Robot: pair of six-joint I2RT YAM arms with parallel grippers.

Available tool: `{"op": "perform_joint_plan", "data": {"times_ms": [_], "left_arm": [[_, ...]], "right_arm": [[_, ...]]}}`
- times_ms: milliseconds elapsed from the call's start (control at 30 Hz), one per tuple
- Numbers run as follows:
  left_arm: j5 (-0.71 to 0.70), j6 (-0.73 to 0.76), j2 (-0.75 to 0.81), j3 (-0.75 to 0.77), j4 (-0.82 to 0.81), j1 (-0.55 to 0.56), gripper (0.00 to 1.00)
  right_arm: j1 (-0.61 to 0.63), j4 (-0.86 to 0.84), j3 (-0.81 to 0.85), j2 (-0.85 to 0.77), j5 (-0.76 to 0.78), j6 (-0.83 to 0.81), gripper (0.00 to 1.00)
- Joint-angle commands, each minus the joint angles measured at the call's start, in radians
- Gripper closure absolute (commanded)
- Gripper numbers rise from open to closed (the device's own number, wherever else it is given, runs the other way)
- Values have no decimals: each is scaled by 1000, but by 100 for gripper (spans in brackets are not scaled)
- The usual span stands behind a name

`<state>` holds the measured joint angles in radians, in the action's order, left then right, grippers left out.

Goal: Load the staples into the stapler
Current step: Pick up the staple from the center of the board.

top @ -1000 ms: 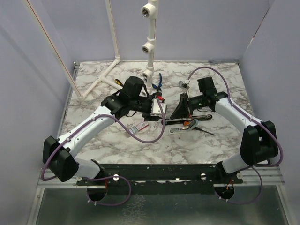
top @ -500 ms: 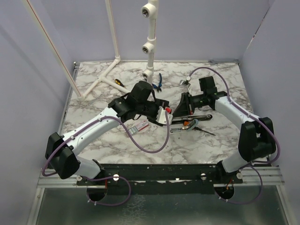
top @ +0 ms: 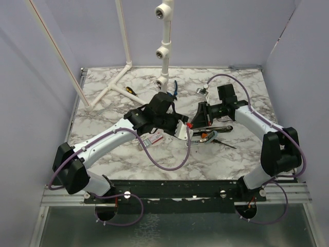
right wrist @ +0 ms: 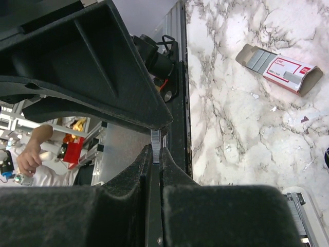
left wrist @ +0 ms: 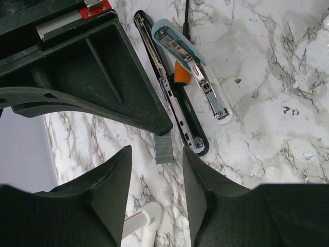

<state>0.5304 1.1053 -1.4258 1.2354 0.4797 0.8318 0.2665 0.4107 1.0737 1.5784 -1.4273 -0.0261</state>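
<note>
The black stapler lies opened on the marble, its metal channel facing up, with a second, pale teal stapler opened beside it. My right gripper is shut on a short silvery strip of staples, held off the table to the left of the stapler. My left gripper is open, and its fingertips reach either side of that staple strip without touching it. The white and red staple box lies open on the table below the left arm, more strips showing in it.
An orange-handled screwdriver lies against the stapler's near side. At the back stand a white pipe frame, blue-handled pliers and a yellow-handled tool.
My left arm has swung right, bringing its gripper up to the right gripper's tips, and its jaws have narrowed. The right gripper has stayed put with the strip.
</note>
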Motion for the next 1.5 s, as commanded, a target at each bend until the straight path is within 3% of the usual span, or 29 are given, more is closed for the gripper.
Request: {"op": "perform_joint_plan", "data": {"times_ms": [0, 300, 1467], "left_arm": [[-40, 29, 2, -27, -4, 8, 57], [-55, 34, 4, -35, -9, 10, 65], [-37, 10, -17, -6, -16, 19, 69]], "right_arm": [[-6, -12, -8, 19, -42, 6, 90], [-9, -12, -8, 23, -44, 4, 90], [-10, -4, -3, 36, -53, -4, 89]]}}
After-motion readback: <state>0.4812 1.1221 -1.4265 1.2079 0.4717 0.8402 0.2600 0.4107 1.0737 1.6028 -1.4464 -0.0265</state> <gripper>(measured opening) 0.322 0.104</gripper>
